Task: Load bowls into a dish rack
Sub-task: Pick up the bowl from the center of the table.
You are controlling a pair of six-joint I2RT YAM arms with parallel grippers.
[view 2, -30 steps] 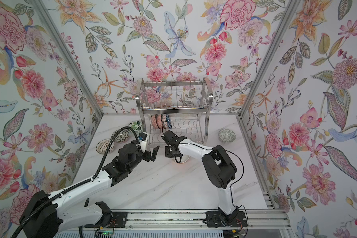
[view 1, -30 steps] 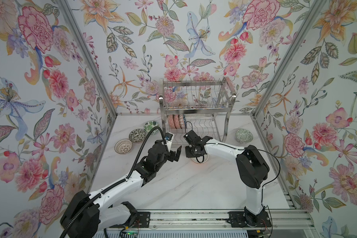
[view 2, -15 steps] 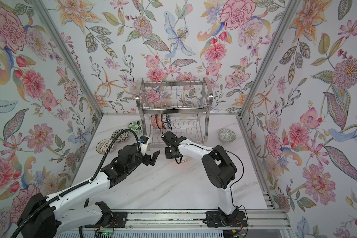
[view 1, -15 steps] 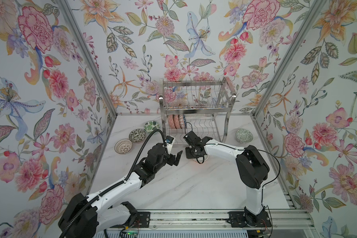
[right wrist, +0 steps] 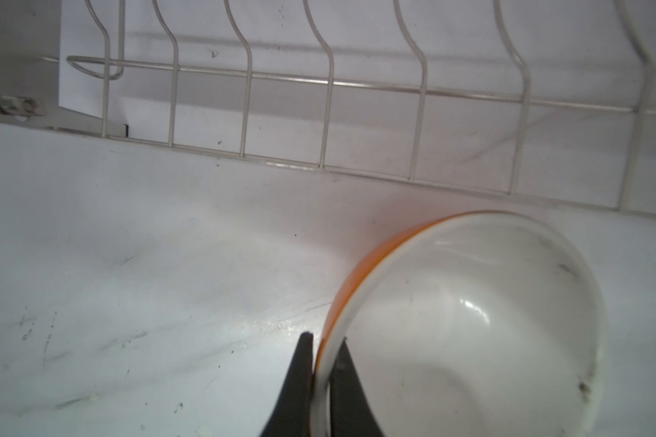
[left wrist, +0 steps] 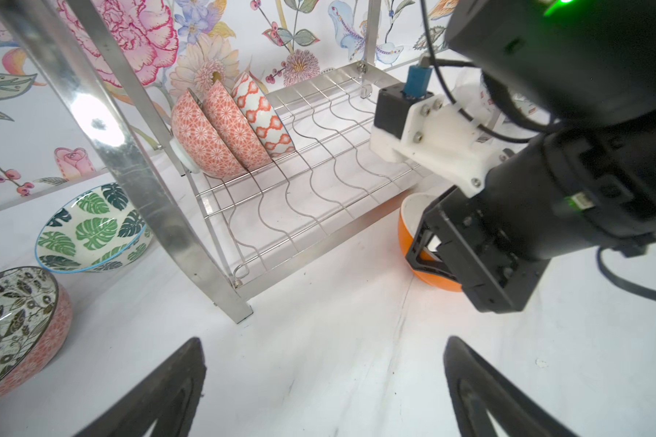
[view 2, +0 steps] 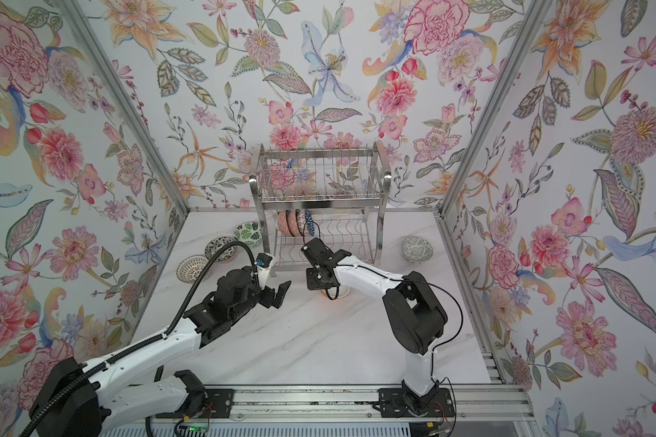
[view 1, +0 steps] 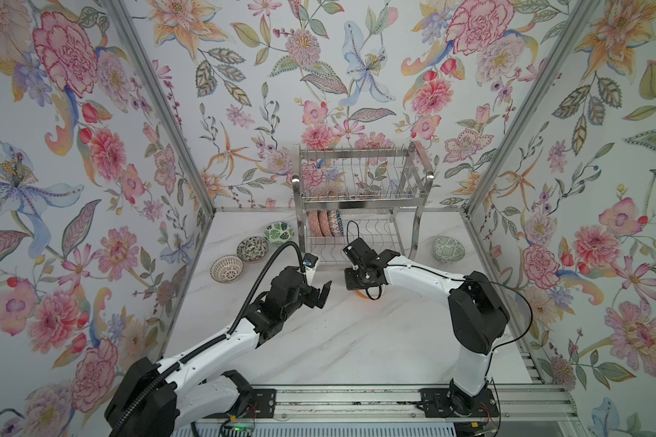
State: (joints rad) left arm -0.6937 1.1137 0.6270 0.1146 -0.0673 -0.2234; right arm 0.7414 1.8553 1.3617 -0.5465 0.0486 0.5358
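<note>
A white bowl with an orange outside sits on the table just in front of the dish rack. My right gripper is shut on its rim, one finger inside and one outside. In both top views the gripper covers most of this bowl. Three pinkish patterned bowls stand on edge at the left end of the rack's lower tier. My left gripper hovers open and empty over the table, a little left of the orange bowl.
Left of the rack lie a green leaf bowl, a black-white floral bowl and a white lattice bowl. A green-patterned bowl sits right of the rack. The rack's leg stands close ahead of my left gripper.
My right gripper has closed onto the orange bowl's rim. My left gripper has drawn back slightly toward the near side, still open.
</note>
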